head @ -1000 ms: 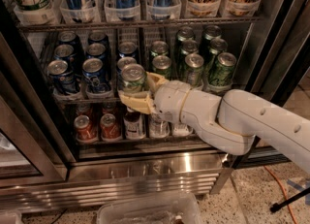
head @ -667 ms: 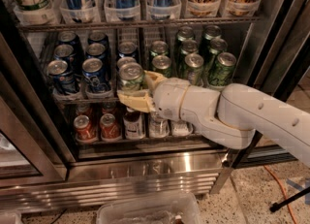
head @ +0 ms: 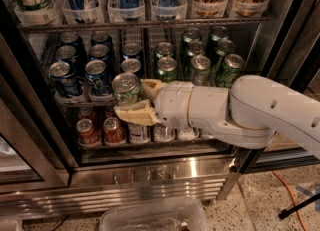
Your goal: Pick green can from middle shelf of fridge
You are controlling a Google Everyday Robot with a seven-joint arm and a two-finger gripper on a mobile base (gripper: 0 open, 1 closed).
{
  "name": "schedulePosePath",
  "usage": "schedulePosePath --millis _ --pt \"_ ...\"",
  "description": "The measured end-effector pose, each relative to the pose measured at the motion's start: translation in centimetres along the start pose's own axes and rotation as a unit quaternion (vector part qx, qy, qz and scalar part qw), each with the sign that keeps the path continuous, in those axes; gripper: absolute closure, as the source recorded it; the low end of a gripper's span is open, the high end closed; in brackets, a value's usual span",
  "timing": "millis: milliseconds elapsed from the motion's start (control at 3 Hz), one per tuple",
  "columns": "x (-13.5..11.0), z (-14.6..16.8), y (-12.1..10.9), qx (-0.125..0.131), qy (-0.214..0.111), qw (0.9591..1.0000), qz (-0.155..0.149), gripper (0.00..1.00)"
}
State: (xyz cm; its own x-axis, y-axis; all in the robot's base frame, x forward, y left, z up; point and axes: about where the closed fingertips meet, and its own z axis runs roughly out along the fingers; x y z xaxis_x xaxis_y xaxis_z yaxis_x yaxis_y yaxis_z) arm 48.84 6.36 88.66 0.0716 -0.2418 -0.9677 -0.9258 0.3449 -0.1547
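Stretching level across fridge (head: 150, 175) front | clamping green can (head: 125, 89) in gripper (head: 138, 100) | hovering at middle shelf (head: 75, 98) edge

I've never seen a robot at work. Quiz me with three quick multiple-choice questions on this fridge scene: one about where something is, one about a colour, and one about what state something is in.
1. Where is the gripper?
A) at the front of the middle shelf
B) up at the top shelf
C) down by the floor

2. What colour are the left-hand cans on the middle shelf?
A) orange
B) dark blue
C) white

3. What state is the gripper in?
A) open and empty
B) shut on a bottle
C) shut on a green can

Answers:
1 A: the arm reaches in level with the middle shelf.
2 B: their sides are dark blue under silver tops.
3 C: its tan fingers sit on either side of the green can.
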Motion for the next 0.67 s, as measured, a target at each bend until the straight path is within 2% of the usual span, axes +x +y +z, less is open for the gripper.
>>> schedulePosePath --millis 667 --pt "1.3 -1.4 3.8 -0.026 -0.02 0.9992 0.022 1.0"
